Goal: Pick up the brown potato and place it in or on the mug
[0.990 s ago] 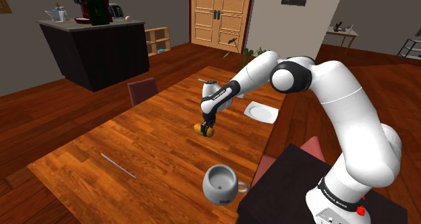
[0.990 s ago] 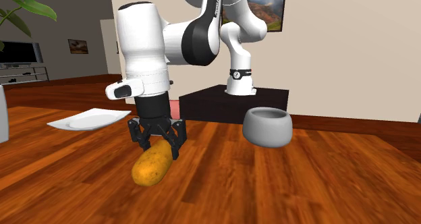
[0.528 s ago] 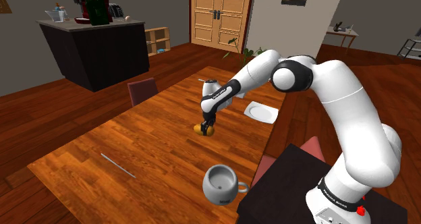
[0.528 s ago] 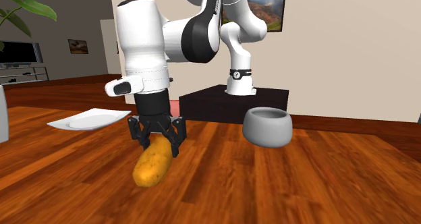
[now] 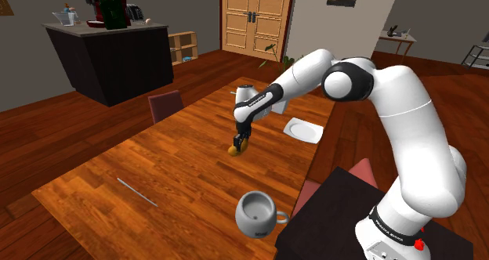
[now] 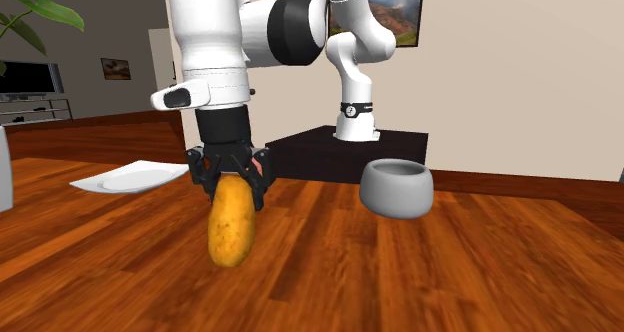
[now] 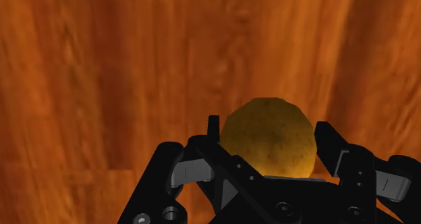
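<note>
Potato [image 5: 235, 149], golden-brown, is hanging from the black gripper [image 5: 240, 139] over the middle of the wooden table [image 5: 157, 168] in the shoulder view, well apart from the grey mug [image 5: 257, 214] standing near the table's edge. In the second exterior view the potato [image 6: 231, 225] is pointing straight down, its upper end clamped between the fingers, the mug [image 6: 396, 188] sitting upright toward that view's right. In the wrist view the jaws are squeezing the potato [image 7: 268, 136] from both sides.
</note>
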